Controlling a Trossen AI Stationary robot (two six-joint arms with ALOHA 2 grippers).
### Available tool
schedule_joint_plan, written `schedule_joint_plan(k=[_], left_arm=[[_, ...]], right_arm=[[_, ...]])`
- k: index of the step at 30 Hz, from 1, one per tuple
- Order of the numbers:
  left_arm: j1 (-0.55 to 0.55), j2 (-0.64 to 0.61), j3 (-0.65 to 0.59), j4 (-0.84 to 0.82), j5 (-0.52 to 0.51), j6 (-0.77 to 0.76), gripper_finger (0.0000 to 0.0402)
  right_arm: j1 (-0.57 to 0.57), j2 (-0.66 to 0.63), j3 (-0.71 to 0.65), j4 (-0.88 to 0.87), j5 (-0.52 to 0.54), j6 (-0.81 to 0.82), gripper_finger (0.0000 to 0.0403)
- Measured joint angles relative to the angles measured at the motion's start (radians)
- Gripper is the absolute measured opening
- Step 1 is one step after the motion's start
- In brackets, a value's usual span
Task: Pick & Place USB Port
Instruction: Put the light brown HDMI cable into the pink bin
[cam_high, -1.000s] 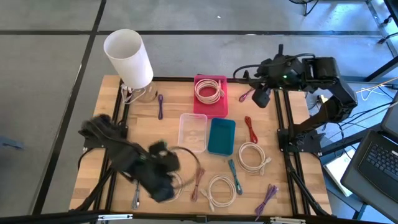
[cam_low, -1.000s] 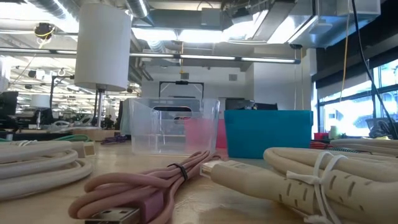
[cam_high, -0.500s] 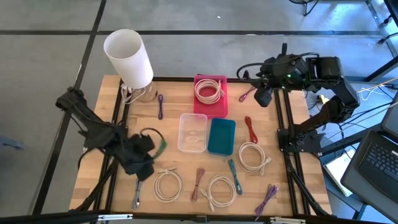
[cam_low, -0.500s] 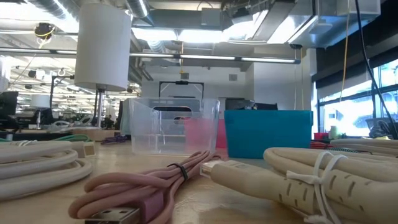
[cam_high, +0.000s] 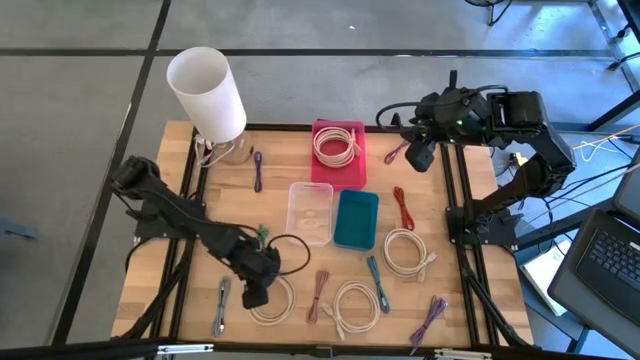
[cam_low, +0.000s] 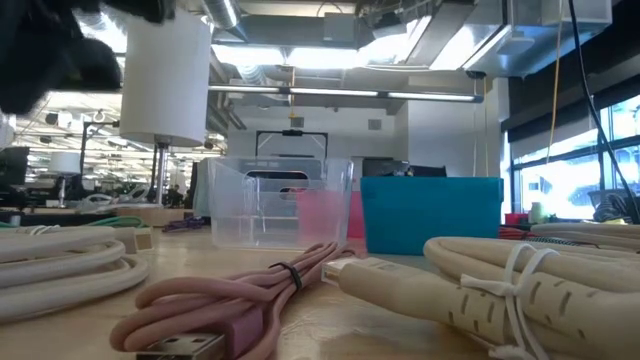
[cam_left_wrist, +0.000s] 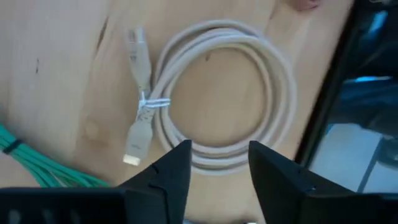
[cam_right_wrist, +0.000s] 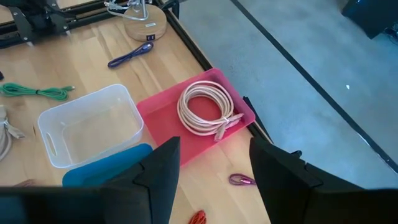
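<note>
Your left tool hangs over the front left part of the bench, fingers parted and gripping nothing, right above the white coiled cable near the front edge. That coil lies flat; its tied tail with the two plugs runs straight along one side of the loop, and the plug tips point opposite ways along that line. A green cable bundle sits just beside the left tool, toward the bench's middle. Your right tool waits up at the back right corner, fingers spread and empty, looking down on the pink tray that holds another coiled cable. The clear bin and the teal bin stand side by side, touching, mid-bench. A pink cable lies at the front edge
</note>
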Motion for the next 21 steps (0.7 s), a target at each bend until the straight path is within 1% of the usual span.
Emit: schedule_joint_plan(k=[3,7,10,14,18,21], left_arm=[[0.014,0.043,0.000,-0.015,0.024,0.026,0.0184],[0.027,0.090,0.000,-0.016,0.019,0.101,0.0209],[0.045,0.120,0.000,-0.015,0.016,0.125,0.0222],[0.064,0.143,0.000,-0.015,-0.007,0.134,0.0229],[0.074,0.154,0.001,-0.006,-0.055,0.137,0.0230],[0.079,0.166,0.001,0.016,-0.056,0.137,0.0230]], right_arm=[[0.000,0.000,0.000,0.000,0.000,0.002,0.0197],[0.000,0.000,0.000,0.000,0.000,0.002,0.0197],[0.000,0.001,0.000,0.000,0.000,0.006,0.0197],[0.000,0.001,0.000,0.000,0.000,0.006,0.0197],[0.000,0.002,0.000,0.000,0.000,0.009,0.0197],[0.000,0.002,0.000,0.000,0.000,0.009,0.0197]])
